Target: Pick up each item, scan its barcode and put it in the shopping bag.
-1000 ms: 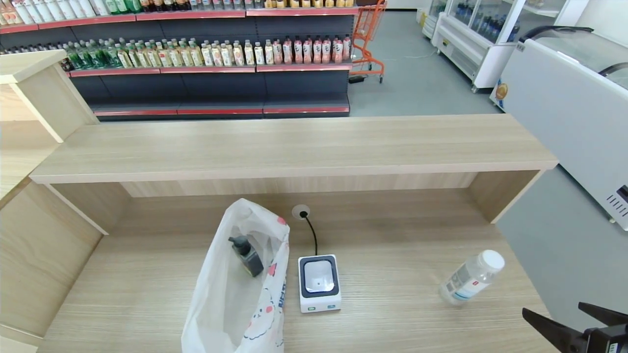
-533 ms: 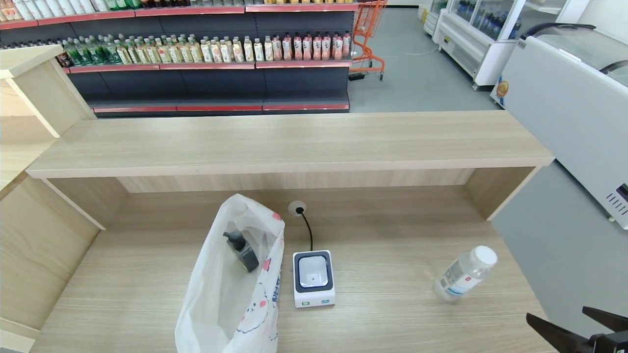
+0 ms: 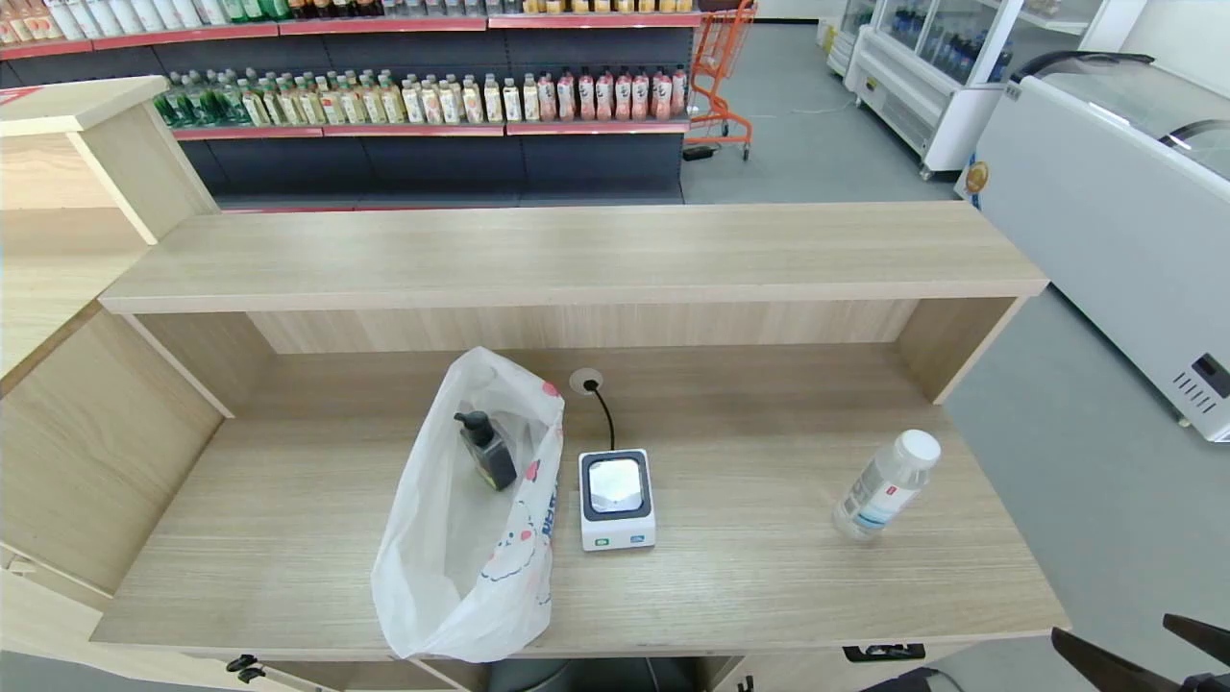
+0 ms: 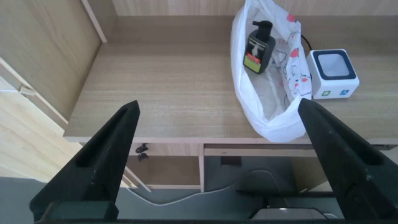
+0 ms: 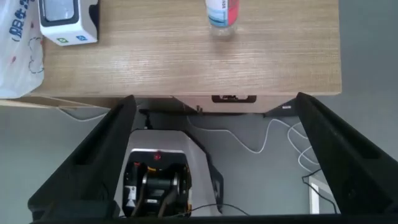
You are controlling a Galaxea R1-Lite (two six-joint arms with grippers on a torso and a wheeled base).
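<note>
The left tool [image 4: 219, 107] hangs off the near edge of the bench [image 4: 161, 93], its fingers spread wide and empty, facing the shopping bag [image 4: 277, 124]. The right tool [image 3: 1148, 646] is also wide apart and empty, off the bench's near right corner. The bag lies open-mouthed on the bench with a dark pump bottle [image 3: 485, 450] inside. The scanner [image 3: 616, 498] sits just beside the bag. A clear white-capped bottle [image 3: 884, 485] stands well apart, near the bench's right end.
</note>
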